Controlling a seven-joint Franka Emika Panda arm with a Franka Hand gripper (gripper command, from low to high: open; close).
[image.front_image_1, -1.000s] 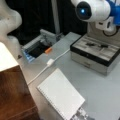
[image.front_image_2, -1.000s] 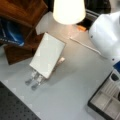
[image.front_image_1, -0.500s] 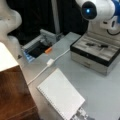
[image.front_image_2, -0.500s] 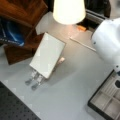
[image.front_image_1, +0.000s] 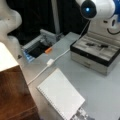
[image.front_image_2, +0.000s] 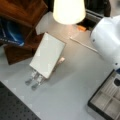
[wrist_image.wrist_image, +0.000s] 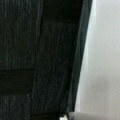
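My arm (image.front_image_1: 100, 10) was mostly glossy white, its casing made of rounded, bulbous shells. In a front view one joint ended in a dark circular cap (image.front_image_1: 88, 9) with a small blue light glowing at its centre. Beside it a band of bright blue (image.front_image_1: 117, 5) broke the white, and lower down dark markings (image.front_image_1: 113, 26) curved across the shell. In a front view my casing (image.front_image_2: 107, 40) showed as a smooth white dome. My gripper did not show in any view.
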